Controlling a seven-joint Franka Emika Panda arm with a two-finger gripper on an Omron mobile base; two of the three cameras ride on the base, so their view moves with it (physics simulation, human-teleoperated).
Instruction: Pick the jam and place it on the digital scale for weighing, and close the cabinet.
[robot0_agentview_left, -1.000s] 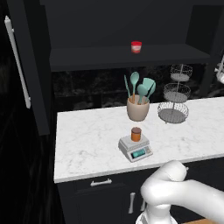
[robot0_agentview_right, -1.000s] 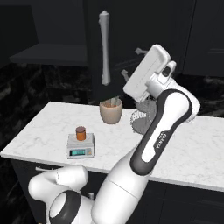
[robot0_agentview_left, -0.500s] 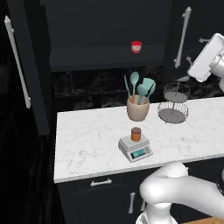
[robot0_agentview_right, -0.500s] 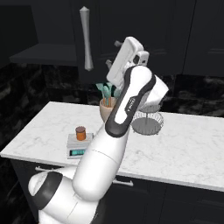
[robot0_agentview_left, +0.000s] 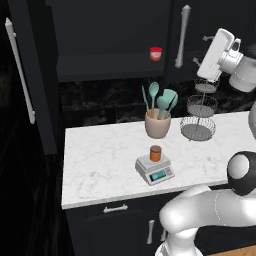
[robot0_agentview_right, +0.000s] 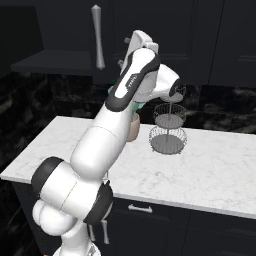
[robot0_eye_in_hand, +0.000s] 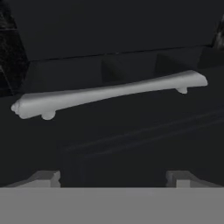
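The jam (robot0_agentview_left: 155, 152), a small orange jar with a dark brown lid, stands upright on the digital scale (robot0_agentview_left: 155, 170) on the white counter. The cabinet (robot0_agentview_left: 100, 30) above is nearly black. Its left door (robot0_agentview_left: 42, 75) hangs wide open and its right door (robot0_agentview_left: 192, 20) is swung partway in, silver handle (robot0_agentview_left: 182, 35) upright. My gripper (robot0_agentview_left: 201, 49) is raised just right of that handle and faces the door panel. It also shows in front of the door. In the hand view the handle (robot0_eye_in_hand: 109, 92) crosses ahead of my open, empty gripper (robot0_eye_in_hand: 111, 179).
A small red-lidded jar (robot0_agentview_left: 156, 53) sits on the cabinet shelf. On the counter (robot0_agentview_left: 100, 165) behind the scale are a beige crock of teal utensils (robot0_agentview_left: 158, 122) and a tiered wire basket stand (robot0_agentview_left: 199, 120). Dark drawers with silver pulls (robot0_agentview_left: 116, 209) lie below the counter edge.
The arm swung up and leftward from the right. The right cabinet door and its handle moved left with it, swinging farther in. Jam and scale stayed put.
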